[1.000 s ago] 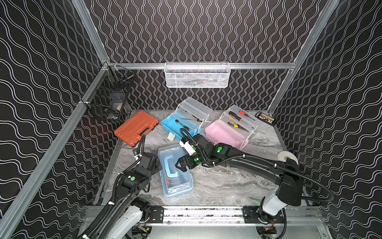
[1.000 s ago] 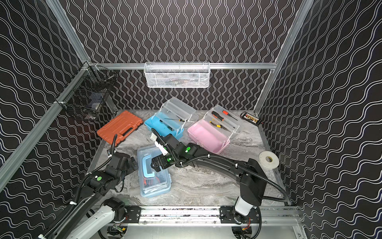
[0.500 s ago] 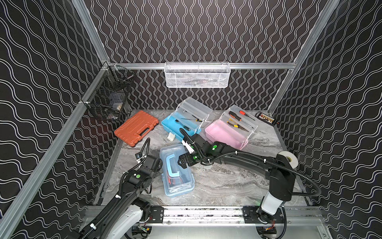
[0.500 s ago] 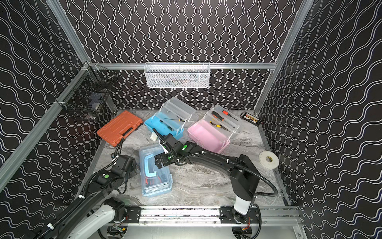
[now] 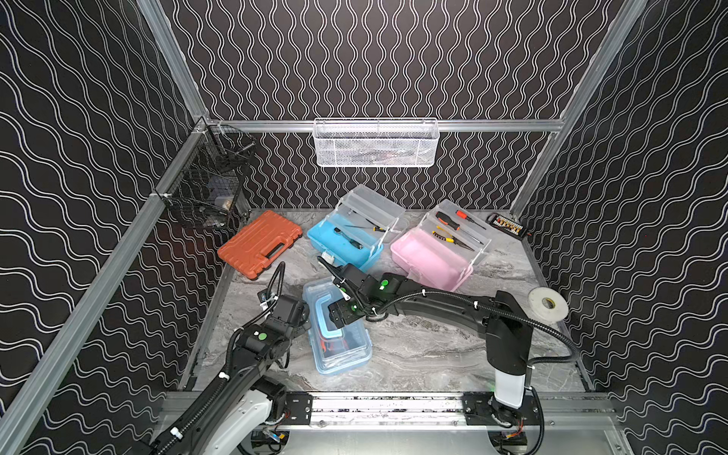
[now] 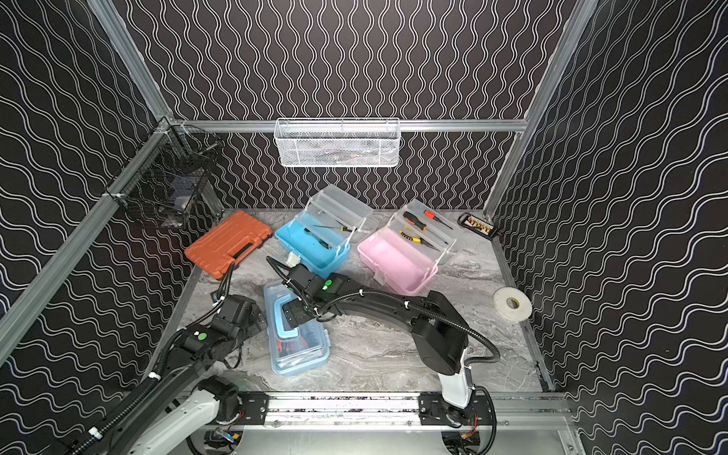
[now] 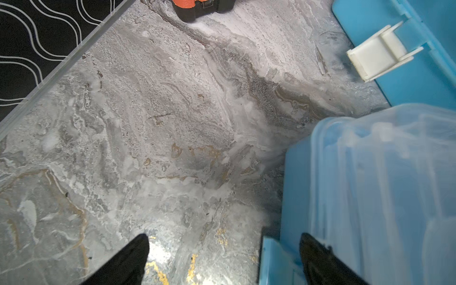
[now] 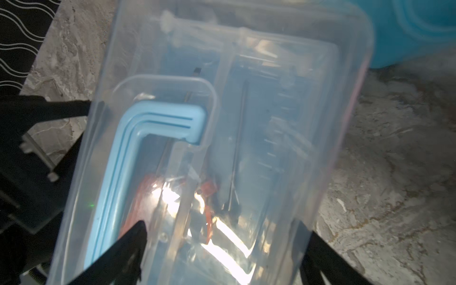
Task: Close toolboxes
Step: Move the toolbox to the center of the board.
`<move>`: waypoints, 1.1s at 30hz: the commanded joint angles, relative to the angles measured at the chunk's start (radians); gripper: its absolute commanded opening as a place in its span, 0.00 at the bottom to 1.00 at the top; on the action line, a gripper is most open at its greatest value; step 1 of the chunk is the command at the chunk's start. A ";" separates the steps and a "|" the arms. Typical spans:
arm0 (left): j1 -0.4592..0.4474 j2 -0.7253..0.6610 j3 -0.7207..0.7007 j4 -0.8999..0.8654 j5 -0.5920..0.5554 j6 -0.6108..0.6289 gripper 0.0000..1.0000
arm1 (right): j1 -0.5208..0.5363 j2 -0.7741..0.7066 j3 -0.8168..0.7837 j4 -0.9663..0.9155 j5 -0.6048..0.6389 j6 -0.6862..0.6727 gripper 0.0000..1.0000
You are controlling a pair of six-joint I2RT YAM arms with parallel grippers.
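Note:
The near light-blue toolbox [image 5: 342, 346] [image 6: 299, 346] lies at the front centre with its clear lid down and its blue loop handle [image 8: 148, 128] flat on top. My right gripper [image 8: 223, 251] [image 5: 339, 315] hovers low over this lid, open. One of its fingers [image 8: 130, 246] is over the lid by the handle and the other is past the box's outer edge. My left gripper [image 7: 222, 259] [image 5: 301, 315] is open at the box's left side, with a blue latch [image 7: 274, 261] between its fingers. Behind stand another blue toolbox [image 5: 346, 242] and a pink toolbox [image 5: 429, 262], both with lids raised.
A ribbed orange case [image 5: 260, 244] lies at the back left. There is a white mesh basket [image 5: 374, 143] on the back rail and a black wire basket [image 5: 212, 189] on the left rail. A tape roll [image 5: 547, 303] and a bit holder [image 5: 506, 225] sit at the right.
My right arm's elbow has swung left and its gripper has slid a little forward over the near lid. My left gripper has come down a little at the box's left side.

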 commanded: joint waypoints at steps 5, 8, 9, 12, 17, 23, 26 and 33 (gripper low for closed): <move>0.000 -0.008 0.010 0.031 0.003 0.028 0.99 | 0.017 0.013 -0.007 -0.216 0.208 -0.092 0.86; 0.001 -0.006 0.012 0.038 0.006 0.031 0.99 | 0.018 0.000 -0.039 -0.241 0.286 -0.123 0.86; -0.001 -0.004 0.010 0.041 0.008 0.032 0.99 | 0.018 -0.005 -0.052 -0.247 0.313 -0.129 0.87; 0.000 -0.002 0.009 0.054 0.016 0.033 0.99 | 0.010 -0.014 -0.088 -0.271 0.391 -0.144 0.88; -0.001 0.010 -0.002 0.090 0.051 0.047 0.99 | -0.013 -0.039 -0.156 -0.276 0.445 -0.148 0.88; 0.000 0.012 -0.032 0.157 0.111 0.068 0.99 | -0.068 -0.108 -0.268 -0.254 0.472 -0.133 0.88; 0.000 0.023 -0.044 0.191 0.135 0.080 0.99 | -0.093 -0.152 -0.323 -0.250 0.482 -0.128 0.90; -0.001 0.087 -0.063 0.273 0.195 0.101 0.99 | -0.168 -0.248 -0.429 -0.230 0.486 -0.130 0.93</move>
